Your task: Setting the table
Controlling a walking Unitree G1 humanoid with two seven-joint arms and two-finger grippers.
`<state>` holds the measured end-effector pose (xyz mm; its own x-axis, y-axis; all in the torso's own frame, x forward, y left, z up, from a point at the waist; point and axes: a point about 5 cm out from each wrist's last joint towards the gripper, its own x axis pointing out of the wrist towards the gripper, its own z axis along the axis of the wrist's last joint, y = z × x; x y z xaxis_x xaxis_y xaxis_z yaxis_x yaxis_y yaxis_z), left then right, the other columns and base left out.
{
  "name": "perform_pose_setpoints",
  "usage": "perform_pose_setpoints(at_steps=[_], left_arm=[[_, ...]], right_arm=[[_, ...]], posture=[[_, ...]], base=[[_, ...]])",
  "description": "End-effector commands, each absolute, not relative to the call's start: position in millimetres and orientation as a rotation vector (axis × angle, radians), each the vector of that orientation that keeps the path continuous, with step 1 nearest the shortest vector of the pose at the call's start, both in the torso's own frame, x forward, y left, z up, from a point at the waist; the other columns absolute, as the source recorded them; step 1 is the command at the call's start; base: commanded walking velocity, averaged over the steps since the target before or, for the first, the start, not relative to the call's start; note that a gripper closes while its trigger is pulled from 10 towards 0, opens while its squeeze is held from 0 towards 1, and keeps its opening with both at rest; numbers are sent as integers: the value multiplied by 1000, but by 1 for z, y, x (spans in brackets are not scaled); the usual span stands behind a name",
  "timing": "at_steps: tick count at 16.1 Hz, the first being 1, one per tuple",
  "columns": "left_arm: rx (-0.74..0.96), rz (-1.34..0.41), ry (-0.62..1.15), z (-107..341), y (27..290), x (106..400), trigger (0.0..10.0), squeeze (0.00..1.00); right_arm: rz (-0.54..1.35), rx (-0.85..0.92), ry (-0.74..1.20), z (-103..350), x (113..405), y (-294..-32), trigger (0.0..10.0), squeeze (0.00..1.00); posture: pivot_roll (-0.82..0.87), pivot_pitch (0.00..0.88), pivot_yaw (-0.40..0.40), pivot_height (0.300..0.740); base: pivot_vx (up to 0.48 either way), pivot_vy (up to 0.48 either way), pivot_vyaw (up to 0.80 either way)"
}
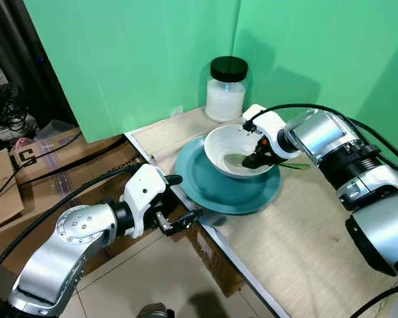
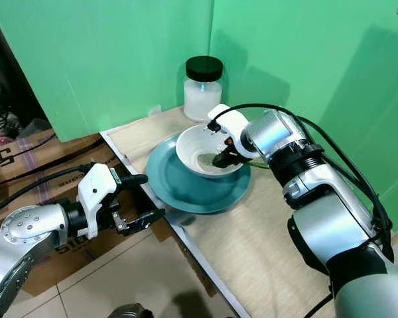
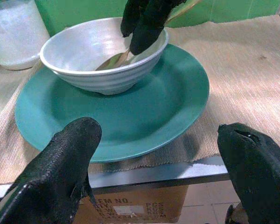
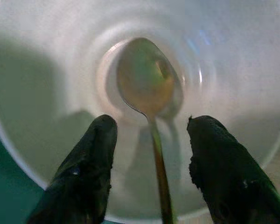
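A white bowl [image 1: 220, 140] stands on a teal plate [image 1: 219, 193] near the table's far left corner. A golden spoon [image 4: 147, 77] lies in the bowl, its handle [image 1: 296, 165] reaching out over the rim. My right gripper [image 1: 255, 159] dips into the bowl and is open, one finger [image 4: 91, 158] on each side of the spoon's handle without touching it. My left gripper [image 1: 186, 197] hangs open just off the table's left edge, higher than the plate, with nothing between its fingers [image 3: 70, 158].
A glass jar [image 1: 225, 93] with a black lid and white contents stands behind the bowl against the green screen. Cardboard boxes [image 1: 26, 156] and cables lie on the floor to the left, and another box [image 1: 212, 255] sits under the table [image 1: 305, 245].
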<state>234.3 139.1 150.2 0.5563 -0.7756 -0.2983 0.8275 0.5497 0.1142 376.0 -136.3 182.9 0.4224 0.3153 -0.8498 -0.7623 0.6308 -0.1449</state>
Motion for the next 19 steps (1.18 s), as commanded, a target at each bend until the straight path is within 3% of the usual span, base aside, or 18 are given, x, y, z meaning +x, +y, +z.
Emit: perform_pose_setpoints(at_steps=[1, 19], left_arm=[[260, -971, 220, 151, 136, 234, 10000, 110], [267, -979, 223, 151, 137, 237, 10000, 102]], right_arm=[[712, -619, 865, 193, 380, -132, 0, 0], [735, -781, 905, 180, 381, -133, 0, 0]], posture=[[123, 0, -17, 740], [129, 0, -25, 740]], base=[[0, 0, 0], [0, 0, 0]])
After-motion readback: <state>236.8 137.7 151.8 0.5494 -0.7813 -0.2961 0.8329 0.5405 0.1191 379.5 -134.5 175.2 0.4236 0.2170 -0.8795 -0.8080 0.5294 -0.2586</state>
